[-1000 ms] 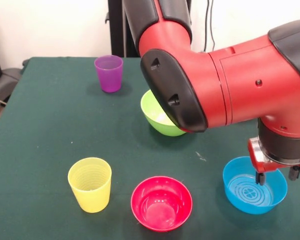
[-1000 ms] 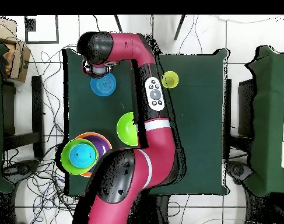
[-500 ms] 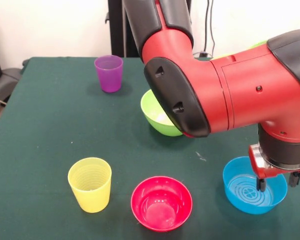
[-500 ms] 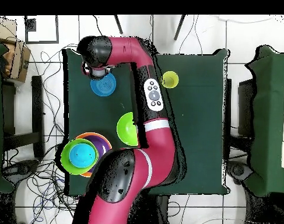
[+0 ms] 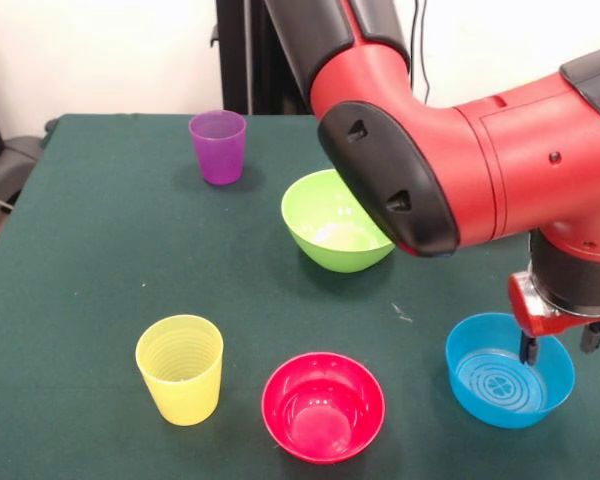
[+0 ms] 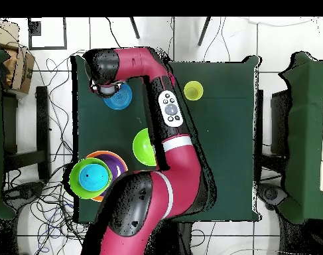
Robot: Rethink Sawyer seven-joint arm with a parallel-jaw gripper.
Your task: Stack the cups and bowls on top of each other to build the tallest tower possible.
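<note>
One blue bowl (image 5: 509,370) in hand's reach: gripper (image 5: 560,345) straddles its right rim, fingers spread, not yet clenched; likely the pick-up, next pinch and carry to tower (image 6: 94,175).

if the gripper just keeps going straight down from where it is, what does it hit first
Most likely the blue bowl. The gripper points down with its fingers straddling the bowl's right rim, one tip inside and one outside, so that rim or the bowl's floor comes first. Exact height above the bowl is hard to judge.
</note>
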